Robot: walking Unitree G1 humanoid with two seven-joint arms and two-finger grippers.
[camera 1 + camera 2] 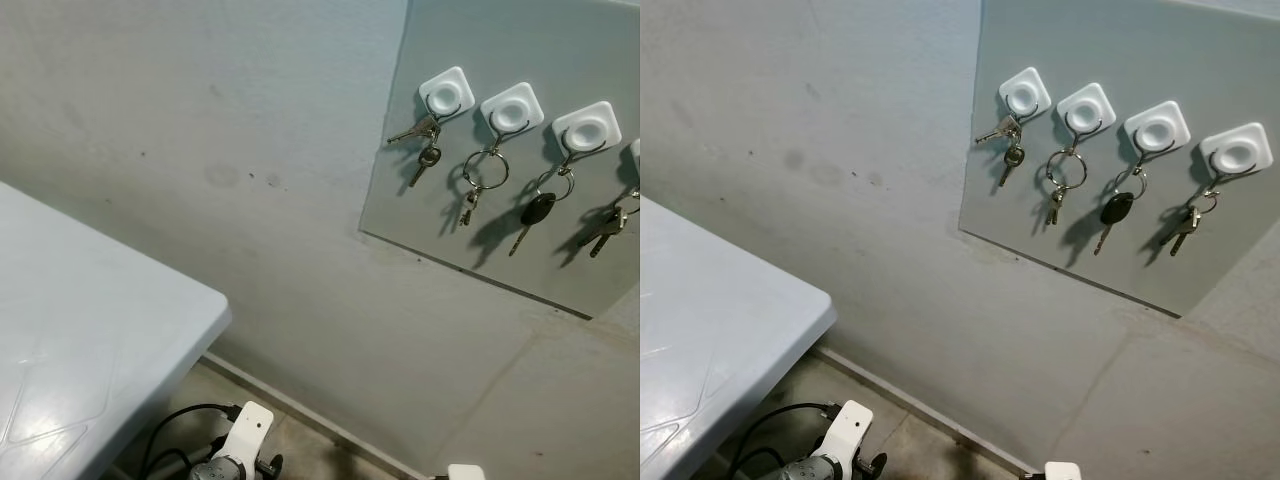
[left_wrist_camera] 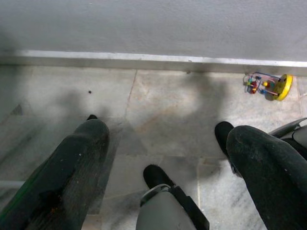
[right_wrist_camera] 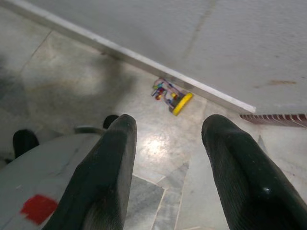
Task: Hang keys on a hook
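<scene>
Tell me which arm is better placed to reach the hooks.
Right, probably: the hooks sit toward the robot's right. Left gripper and right gripper both hang open and empty over the floor. All four hooks already hold keys.

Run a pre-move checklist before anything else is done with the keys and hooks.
1. Keys in a gripper: not ok; left gripper and right gripper are open and hold nothing.
2. Free hook: not ok; all four white hooks carry keys.
3. Board mounted on the wall: ok.
4. Arms raised toward the hooks: not ok; both wrist views face the floor.
5. Floor: a small toy lies by the baseboard.
</scene>
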